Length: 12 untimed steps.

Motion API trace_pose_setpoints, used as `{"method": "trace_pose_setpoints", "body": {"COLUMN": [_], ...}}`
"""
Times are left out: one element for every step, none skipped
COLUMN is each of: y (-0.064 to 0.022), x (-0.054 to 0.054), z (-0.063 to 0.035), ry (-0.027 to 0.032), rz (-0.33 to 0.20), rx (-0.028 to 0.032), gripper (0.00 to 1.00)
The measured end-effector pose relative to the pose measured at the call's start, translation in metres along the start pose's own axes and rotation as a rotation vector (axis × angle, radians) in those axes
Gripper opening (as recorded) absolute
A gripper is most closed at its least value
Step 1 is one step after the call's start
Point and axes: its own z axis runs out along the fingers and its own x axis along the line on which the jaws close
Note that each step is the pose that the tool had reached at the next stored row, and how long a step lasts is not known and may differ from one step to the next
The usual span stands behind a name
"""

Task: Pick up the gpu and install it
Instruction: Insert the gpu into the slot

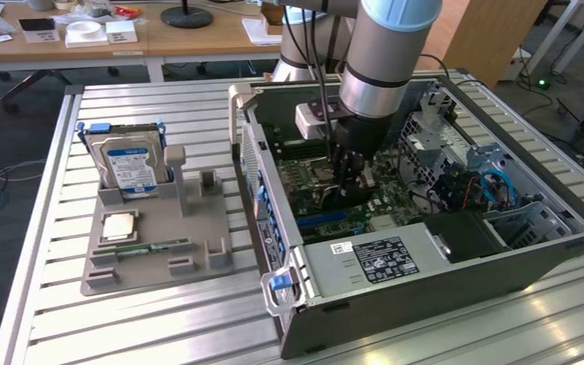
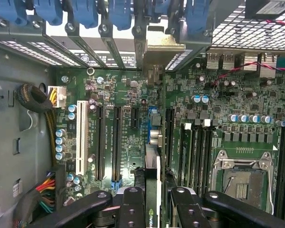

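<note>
the gpu [image 2: 152, 164] stands on edge inside the open computer case [image 1: 455, 281], running across the motherboard [image 2: 123, 142] above the long expansion slots. its silver end bracket [image 2: 159, 47] sits against the case's rear wall, in the row of slot openings with blue clips. whether the card is fully seated in a slot cannot be told. the gripper [image 2: 154, 202] is clamped on the gpu, one black finger [image 2: 133, 209] on each face of the card, and the arm reaches straight down into the middle of the case [image 1: 348, 179]. the cpu socket [image 2: 240, 183] lies beside the card on the board. the case lies on the slatted bench [image 1: 150, 319] toward the edge on the exterior view's right. near the opposite edge is a grey holder [image 1: 201, 228], with a hard drive [image 1: 130, 163] upright at its far corner and a memory stick [image 1: 155, 245] flat near its front edge.
</note>
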Motion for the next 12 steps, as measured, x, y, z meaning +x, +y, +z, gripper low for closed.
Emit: {"method": "trace_pose_setpoints", "body": {"y": [0.0003, 0.0005, 0.0006, 0.0006, 0.0006, 0.0007, 0.0009, 0.0012, 0.0017, 0.002, 0.0023, 0.0025], "x": [0.0, 0.0, 0.0003, 0.0007, 0.001, 0.001, 0.001, 0.001, 0.001, 0.001, 0.001, 0.0011], "z": [0.0, 0.0, 0.0, 0.0, 0.0, 0.0, 0.0001, 0.0001, 0.0001, 0.0001, 0.0001, 0.0001], "ry": [0.0, 0.0, 0.0, 0.0, 0.0, -0.0001, -0.0001, -0.0001, 0.0, 0.0, 0.0, 0.0], "rz": [0.0, 0.0, 0.0, 0.0, 0.0, 0.0, 0.0, 0.0, 0.0, 0.0, 0.0, 0.0], "rx": [0.0, 0.0001, 0.0, 0.0, 0.0, 0.0001, 0.0001, 0.0001, 0.0001, 0.0, 0.0, 0.0], "gripper": [0.26, 0.26, 0.26, 0.26, 0.26, 0.26, 0.26, 0.26, 0.26, 0.26, 0.26, 0.26]}}
